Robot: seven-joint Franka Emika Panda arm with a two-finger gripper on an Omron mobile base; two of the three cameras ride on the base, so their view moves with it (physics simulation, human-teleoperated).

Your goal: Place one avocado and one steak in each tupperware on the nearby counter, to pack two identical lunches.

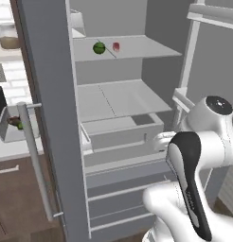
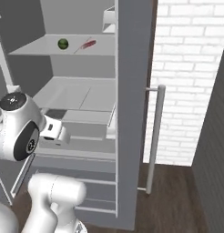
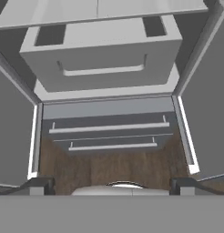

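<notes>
Grey refrigerator (image 1: 118, 142) with both doors swung open, seen from in front; its left door (image 1: 47, 113) carries a long silver handle (image 1: 35, 160), and in the right base view the right door (image 2: 132, 109) stands edge-on with its handle (image 2: 155, 136) at 3 o'clock of it. White brick wall (image 2: 186, 77) lies beyond that door. Dark wood floor (image 2: 173, 195) runs beneath.

Interior, top to bottom: an upper shelf (image 1: 137, 49), a middle shelf (image 1: 118, 99), a crisper drawer (image 1: 123, 130) pulled partly out, and two freezer drawers (image 3: 109, 136) with pale bar handles at the base.

Pale counter (image 1: 14, 146) over brown cabinets (image 1: 19, 198) sits at 9 o'clock of the left base view, past the left door. On it stands a clear tupperware (image 1: 16, 125) holding a dark item and a green one, too small to identify with certainty.

White arm (image 1: 199, 156) reaches toward the drawer level. Gripper (image 3: 112, 184): the two dark fingertips (image 3: 38, 184) rise at 7 and 5 o'clock of the hand view, spread wide apart, with nothing between them.

On the upper shelf an avocado (image 1: 99, 47), dark green and round, lies just beside a red steak (image 1: 116, 46) at its 3 o'clock; in the right base view the avocado (image 2: 63, 43) and steak (image 2: 88, 44) sit near each other, apart
</notes>
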